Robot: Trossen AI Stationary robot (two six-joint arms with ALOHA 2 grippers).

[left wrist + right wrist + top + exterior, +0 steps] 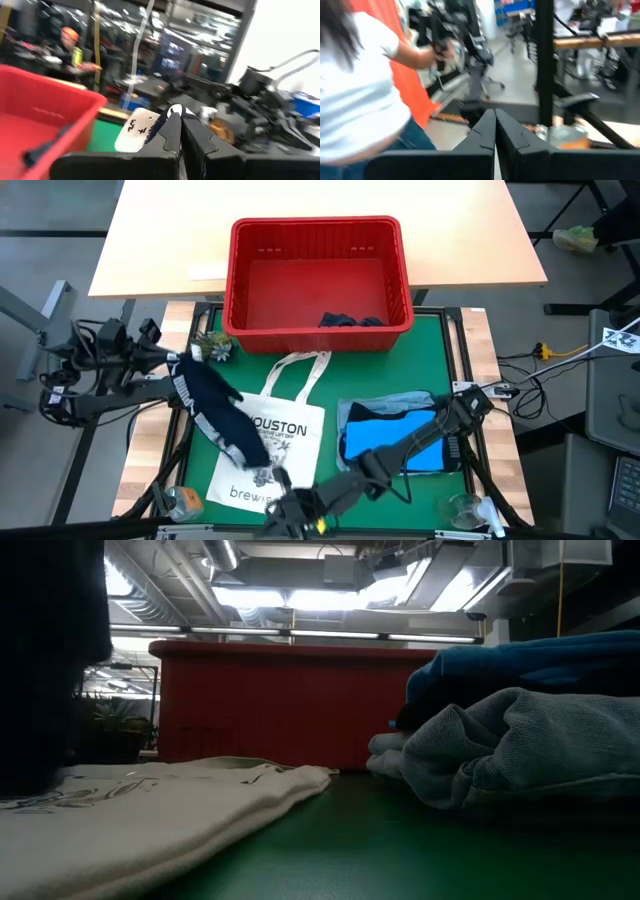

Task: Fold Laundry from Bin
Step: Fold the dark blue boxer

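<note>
The closed left end effector point(168, 351) pinches a dark navy garment point(215, 412); dragging it could snag the white canvas tote bag point(290, 442). The right end effector point(283, 515) rests closed, empty.

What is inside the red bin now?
Inside the red bin, one dark navy garment lies bunched against the wall nearest the green mat. The rest of the floor shows bare red. Anything beneath that garment is hidden.

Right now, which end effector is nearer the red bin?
Left. The left end effector sits shut on the dark navy garment just off the red bin's near-left corner. The right end effector is shut far off at the table's front edge.
</note>
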